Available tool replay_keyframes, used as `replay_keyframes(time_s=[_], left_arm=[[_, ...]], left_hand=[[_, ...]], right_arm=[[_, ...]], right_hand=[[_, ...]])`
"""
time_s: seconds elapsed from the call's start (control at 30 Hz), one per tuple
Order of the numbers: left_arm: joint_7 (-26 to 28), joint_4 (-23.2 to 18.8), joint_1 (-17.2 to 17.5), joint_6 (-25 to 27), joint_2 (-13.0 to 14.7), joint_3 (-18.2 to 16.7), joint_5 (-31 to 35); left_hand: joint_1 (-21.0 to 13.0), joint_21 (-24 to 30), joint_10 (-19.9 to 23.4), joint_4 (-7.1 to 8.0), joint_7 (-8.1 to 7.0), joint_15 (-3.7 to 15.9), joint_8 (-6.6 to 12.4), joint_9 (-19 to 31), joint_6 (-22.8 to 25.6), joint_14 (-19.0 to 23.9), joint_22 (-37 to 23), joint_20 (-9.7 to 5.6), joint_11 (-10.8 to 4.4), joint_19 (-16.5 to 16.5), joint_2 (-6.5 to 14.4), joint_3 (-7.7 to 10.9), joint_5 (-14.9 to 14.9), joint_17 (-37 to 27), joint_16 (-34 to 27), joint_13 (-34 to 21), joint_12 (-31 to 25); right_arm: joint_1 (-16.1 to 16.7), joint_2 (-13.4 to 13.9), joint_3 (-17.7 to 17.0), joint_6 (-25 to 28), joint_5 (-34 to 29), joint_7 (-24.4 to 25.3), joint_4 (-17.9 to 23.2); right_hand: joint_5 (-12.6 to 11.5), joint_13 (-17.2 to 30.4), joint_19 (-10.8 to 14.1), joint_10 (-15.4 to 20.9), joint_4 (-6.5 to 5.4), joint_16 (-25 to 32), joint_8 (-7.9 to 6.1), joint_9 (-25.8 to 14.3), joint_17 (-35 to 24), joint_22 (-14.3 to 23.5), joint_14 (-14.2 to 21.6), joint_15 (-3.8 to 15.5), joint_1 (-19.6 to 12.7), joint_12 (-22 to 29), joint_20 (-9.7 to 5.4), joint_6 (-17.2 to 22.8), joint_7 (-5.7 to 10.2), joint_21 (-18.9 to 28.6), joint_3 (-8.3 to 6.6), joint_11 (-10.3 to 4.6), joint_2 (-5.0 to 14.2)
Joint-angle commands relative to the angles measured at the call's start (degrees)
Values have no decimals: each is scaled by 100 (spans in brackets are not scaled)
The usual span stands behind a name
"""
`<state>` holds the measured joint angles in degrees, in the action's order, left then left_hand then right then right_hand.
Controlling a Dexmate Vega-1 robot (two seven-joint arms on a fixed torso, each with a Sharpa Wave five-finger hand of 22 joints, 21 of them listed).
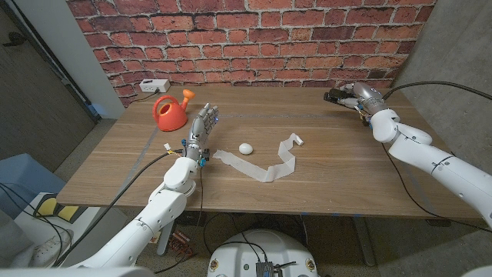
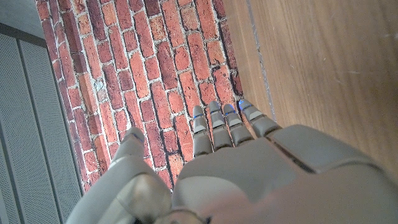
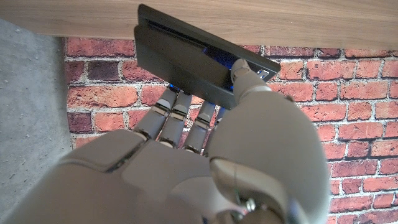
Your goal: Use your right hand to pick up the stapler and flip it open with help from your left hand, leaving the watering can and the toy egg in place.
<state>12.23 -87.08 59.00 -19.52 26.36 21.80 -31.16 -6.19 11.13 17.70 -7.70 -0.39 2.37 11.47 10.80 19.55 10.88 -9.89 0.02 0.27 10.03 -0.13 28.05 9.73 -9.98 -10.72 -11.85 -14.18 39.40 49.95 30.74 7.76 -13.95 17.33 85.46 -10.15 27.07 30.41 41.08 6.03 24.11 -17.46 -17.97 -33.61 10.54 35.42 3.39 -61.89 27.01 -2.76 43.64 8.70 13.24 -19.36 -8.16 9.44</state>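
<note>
Black stapler (image 3: 193,65) gripped by right hand (image 3: 205,149).

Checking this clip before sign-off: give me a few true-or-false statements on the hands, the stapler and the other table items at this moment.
1. The right hand has its fingers on the black stapler. True.
2. The left hand holds the watering can. False: it holds nothing, standing beside the can with fingers extended.
3. The toy egg sits inside the watering can. False: it lies on the table by the white paper strip.
4. The stapler is near the table's far right corner. True.
</note>
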Motion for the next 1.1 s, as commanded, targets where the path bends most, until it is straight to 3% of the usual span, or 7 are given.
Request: replay_keyframes(time_s=[0.03,1.1], left_arm=[[-37,59,-46,-15,-64,65,10],[-99,-127,0,-108,-24,97,89]], left_hand=[[11,-4,74,20,-1,72,-11,9,36,73,-13,-10,-3,-7,-17,-13,38,-21,1,-14,10],[23,-4,84,13,-4,72,-12,9,59,81,-13,-9,-6,-5,-13,-18,41,-19,4,-16,26]], right_arm=[[157,-36,-189,-269,171,182,25],[563,-119,-523,-827,371,603,211]], right_hand=[[-26,101,6,511,-46,-22,-39,-25,-30,18,55,1029,-39,117,-500,91,0,22,-93,-290,134],[-16,108,-9,518,-53,-80,-8,-103,-94,20,86,1026,-33,136,-457,100,-31,27,-115,-273,134]])
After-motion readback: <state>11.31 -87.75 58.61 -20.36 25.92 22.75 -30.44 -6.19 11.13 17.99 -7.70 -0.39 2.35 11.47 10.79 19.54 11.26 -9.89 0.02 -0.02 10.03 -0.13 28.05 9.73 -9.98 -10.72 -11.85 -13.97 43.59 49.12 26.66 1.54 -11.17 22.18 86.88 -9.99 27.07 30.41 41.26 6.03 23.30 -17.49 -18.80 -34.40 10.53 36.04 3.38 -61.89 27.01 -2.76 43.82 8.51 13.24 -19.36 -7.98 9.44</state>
